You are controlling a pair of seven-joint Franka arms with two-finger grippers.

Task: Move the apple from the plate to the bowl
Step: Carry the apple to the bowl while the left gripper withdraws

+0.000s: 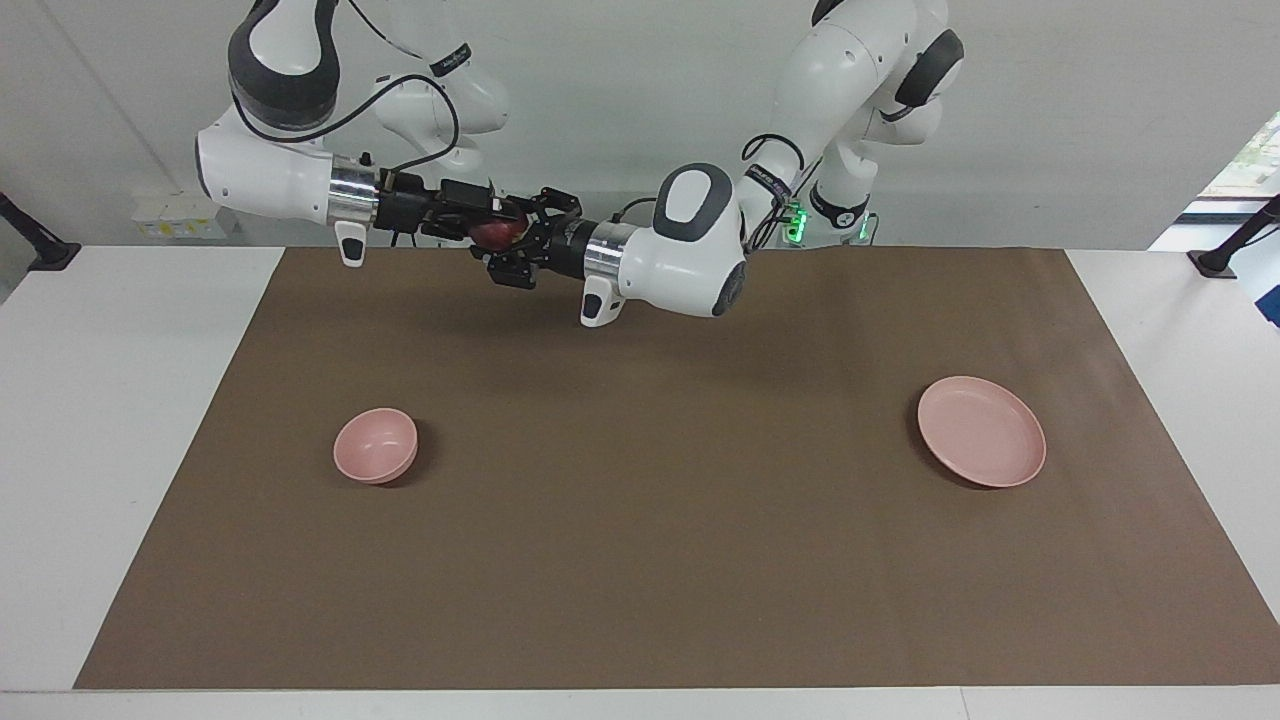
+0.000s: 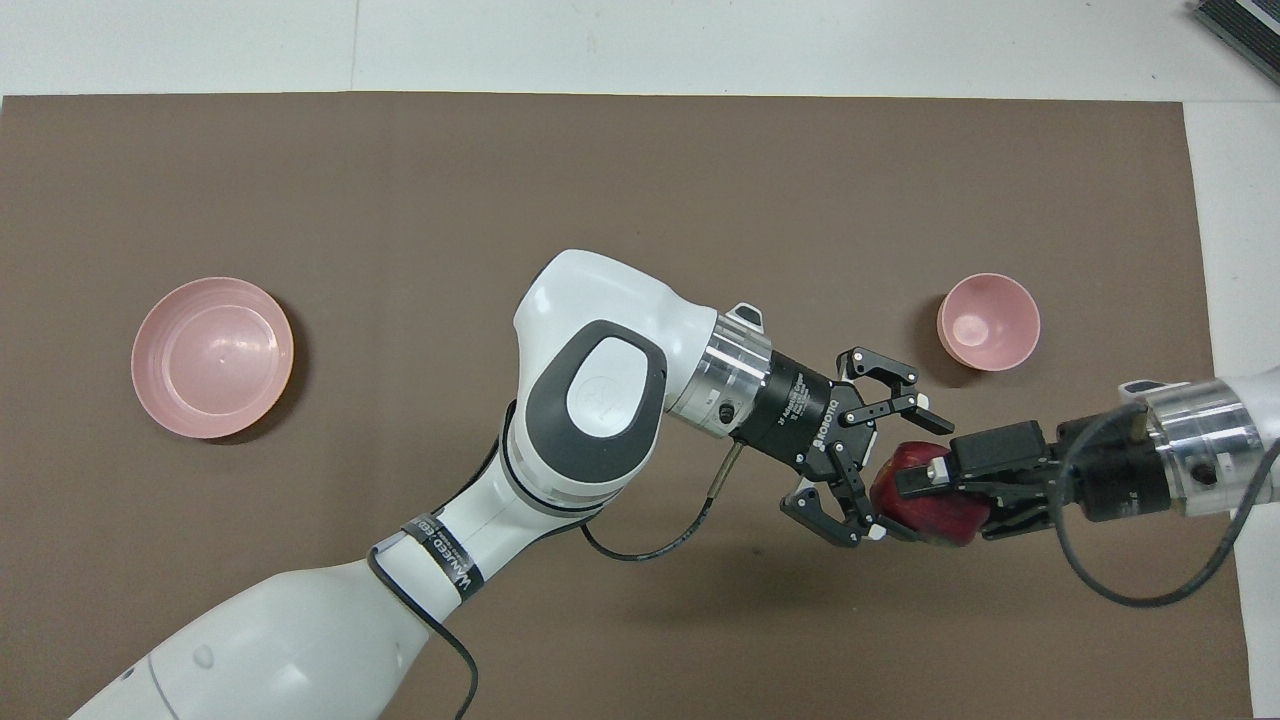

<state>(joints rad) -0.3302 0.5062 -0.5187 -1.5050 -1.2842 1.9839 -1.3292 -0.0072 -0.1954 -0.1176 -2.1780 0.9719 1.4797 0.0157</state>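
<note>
**Colours on the tabletop**

The apple (image 2: 925, 505) is dark red. The bowl (image 1: 375, 445) and the plate (image 1: 981, 431) are both pale pink. A brown mat (image 1: 660, 560) covers the white tabletop (image 1: 110, 420). The arms are white with black fingers (image 2: 880, 385).
</note>
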